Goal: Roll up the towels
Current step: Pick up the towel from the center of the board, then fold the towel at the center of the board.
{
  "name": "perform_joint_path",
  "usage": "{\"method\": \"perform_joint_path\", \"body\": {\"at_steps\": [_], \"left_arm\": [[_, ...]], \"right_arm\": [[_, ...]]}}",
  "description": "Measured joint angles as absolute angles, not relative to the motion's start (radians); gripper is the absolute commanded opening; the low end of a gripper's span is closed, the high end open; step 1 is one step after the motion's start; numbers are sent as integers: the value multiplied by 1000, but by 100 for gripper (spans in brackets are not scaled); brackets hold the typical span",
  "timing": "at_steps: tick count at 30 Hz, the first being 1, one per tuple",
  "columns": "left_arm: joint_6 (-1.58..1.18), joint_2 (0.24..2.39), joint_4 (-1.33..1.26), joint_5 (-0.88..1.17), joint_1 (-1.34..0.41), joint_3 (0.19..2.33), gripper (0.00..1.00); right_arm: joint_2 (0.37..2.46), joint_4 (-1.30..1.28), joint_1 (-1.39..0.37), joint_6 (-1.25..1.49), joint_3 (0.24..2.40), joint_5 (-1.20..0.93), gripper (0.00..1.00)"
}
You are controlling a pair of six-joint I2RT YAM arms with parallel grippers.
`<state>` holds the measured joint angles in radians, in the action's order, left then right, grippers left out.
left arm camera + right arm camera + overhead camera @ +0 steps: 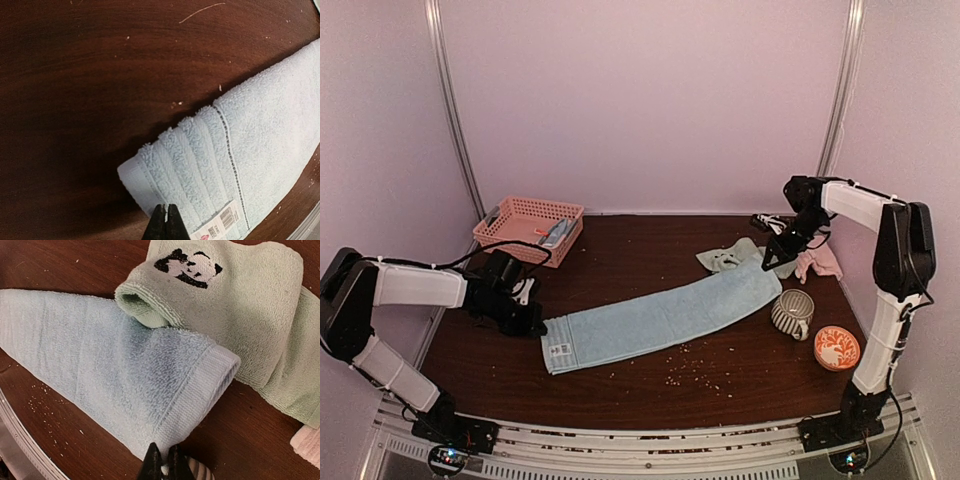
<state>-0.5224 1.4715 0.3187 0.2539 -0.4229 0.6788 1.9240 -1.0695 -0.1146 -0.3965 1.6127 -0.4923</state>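
Your left fingers (165, 212) are pressing together at the 8 o'clock hem of the blue towel (660, 315); pinching cloth or not, you cannot tell. Towel is lying flat on the counter (620, 250), long axis running 8 to 2 o'clock. Your right fingers (162, 455), also together, are sitting at its 2 o'clock end, with the green towel (730, 258) touching there and the mug (792, 312) crowding nearby.

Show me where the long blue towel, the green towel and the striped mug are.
long blue towel (660, 315), top view, middle of its length
green towel (210, 305), right wrist view, below its panda mark
striped mug (788, 316), top view, its outer wall
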Motion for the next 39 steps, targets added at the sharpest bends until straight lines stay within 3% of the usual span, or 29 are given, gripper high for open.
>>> {"method": "perform_joint_path", "body": {"at_steps": [8, 19, 39], "left_arm": [[-522, 1477, 334, 257, -423, 679, 0], [-522, 1501, 333, 266, -435, 683, 0], [-540, 1448, 376, 196, -436, 646, 0]], "right_arm": [[1922, -1181, -125, -485, 1650, -638, 0], [1933, -1246, -266, -511, 1658, -783, 0], [2171, -1240, -606, -392, 1967, -1040, 0]]}}
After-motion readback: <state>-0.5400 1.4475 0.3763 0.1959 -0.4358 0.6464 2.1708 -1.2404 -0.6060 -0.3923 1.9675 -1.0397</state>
